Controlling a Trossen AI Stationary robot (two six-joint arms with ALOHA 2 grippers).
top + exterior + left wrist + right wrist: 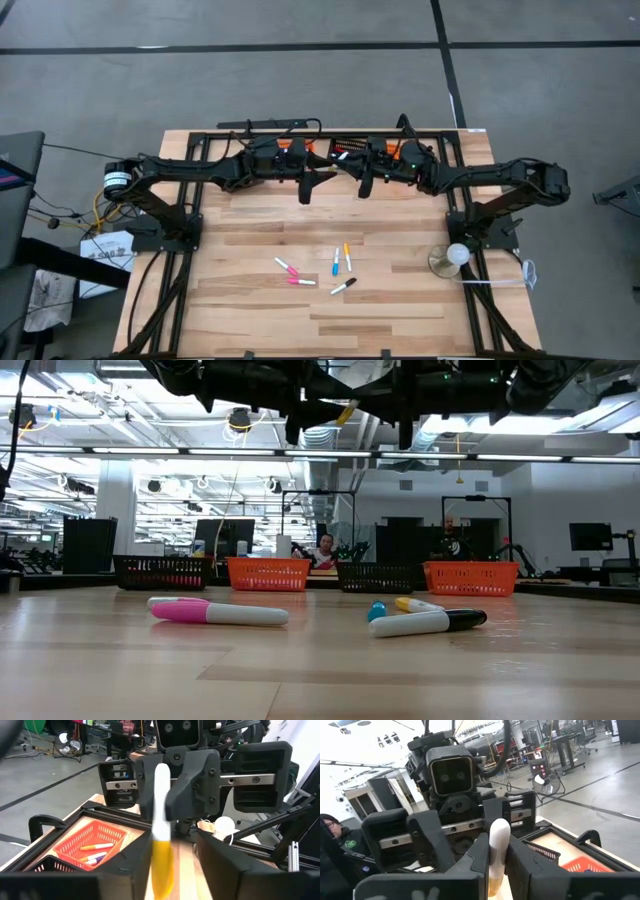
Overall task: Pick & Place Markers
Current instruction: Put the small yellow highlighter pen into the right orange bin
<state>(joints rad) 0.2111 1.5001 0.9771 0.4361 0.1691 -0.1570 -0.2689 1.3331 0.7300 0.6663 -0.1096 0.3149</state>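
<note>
Markers are in three places on the wooden table (250, 320), and one is up in the air at its far edge, where both arms meet. The right gripper (366, 186) is pinched on that yellow-and-white marker (162, 795); the left gripper (307, 190) has its fingers spread around the yellow end. It stands roughly upright between the grippers, though blur hides the exact grip. An orange basket (95, 840) below holds a few, partly cut off. Five loose markers (335, 262) lie mid-table, pointing different ways
</note>
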